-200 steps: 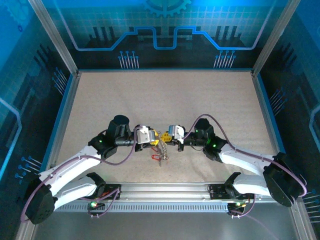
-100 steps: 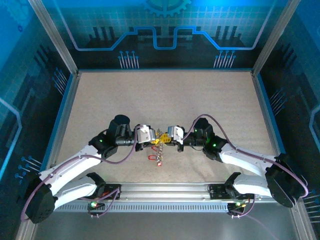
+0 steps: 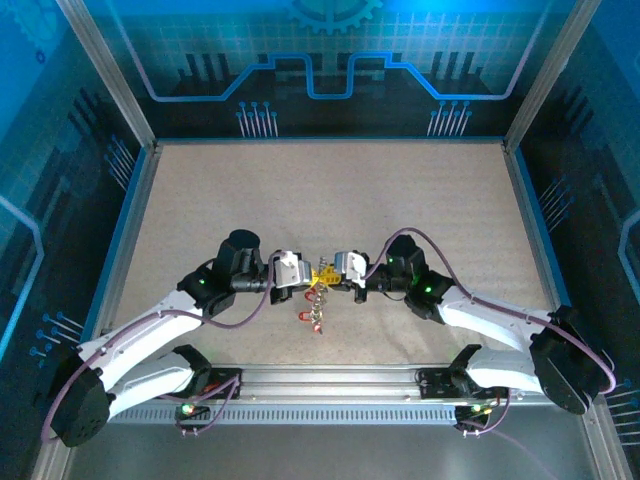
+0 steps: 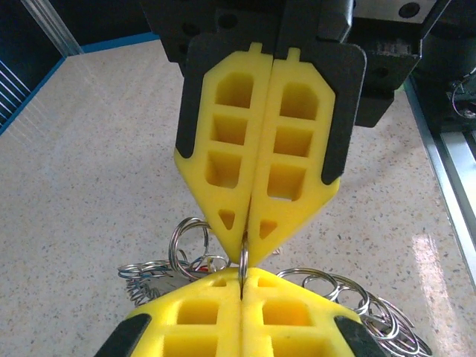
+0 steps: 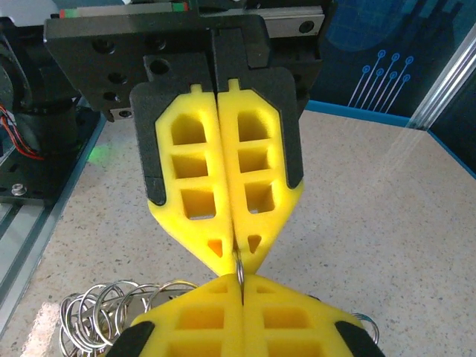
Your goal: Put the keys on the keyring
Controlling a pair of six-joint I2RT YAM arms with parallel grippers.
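Left gripper [image 3: 313,275]: clenched, tip to tip with right gripper [image 3: 332,272], likewise clenched. Keyring [image 4: 243,258]: edge-on, pinched between both grippers' tips. Silvery rings [image 4: 364,305]: bunched just beneath the tips. Keys [image 3: 309,318]: red-headed, below the tips, towards the arm bases.

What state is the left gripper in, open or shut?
Shut: the left gripper has its yellow fingers pressed together, pinching a thin metal ring at the tips.
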